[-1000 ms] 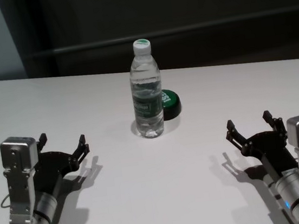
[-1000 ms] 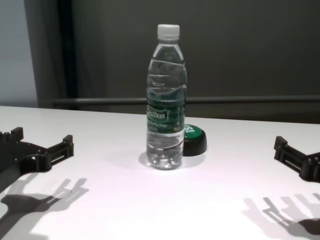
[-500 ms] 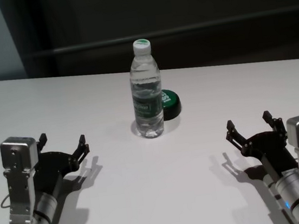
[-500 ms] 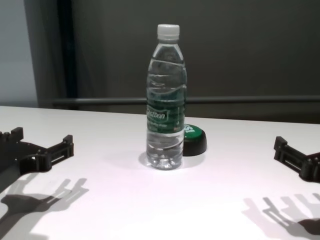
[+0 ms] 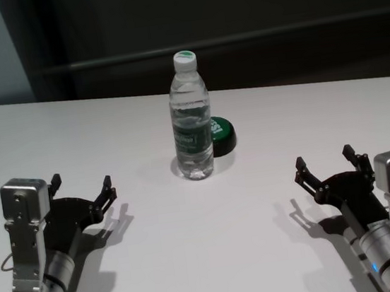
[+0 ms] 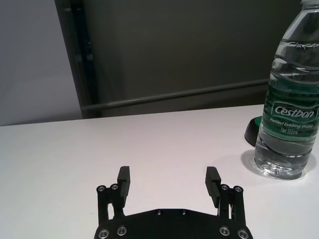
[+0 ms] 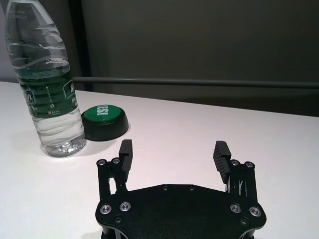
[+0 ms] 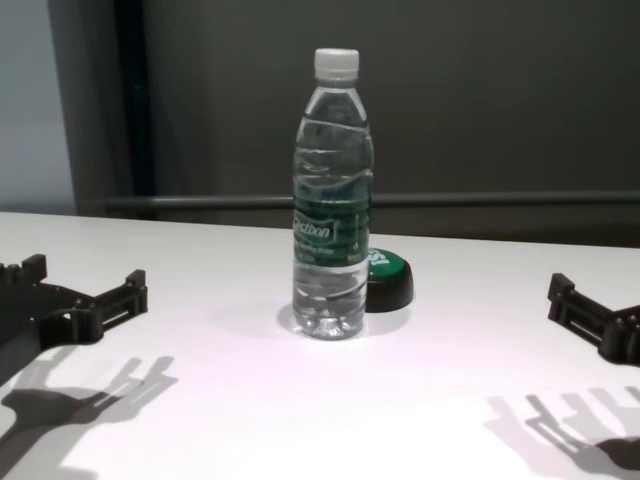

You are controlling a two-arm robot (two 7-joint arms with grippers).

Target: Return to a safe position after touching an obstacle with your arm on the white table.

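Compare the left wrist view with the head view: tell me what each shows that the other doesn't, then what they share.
Only the left wrist view makes the water bottle label readable: "Cestbon", with only an edge of the black puck showing. Only the head view shows the bottle's white cap, the puck's green top and the right gripper, open and empty. Both show the bottle upright on the white table and the left gripper, open and apart from it.

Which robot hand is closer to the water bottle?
Left, but only slightly. The left gripper sits open, to the water bottle's left and nearer the robot. The right gripper sits open to its right, a bit farther.
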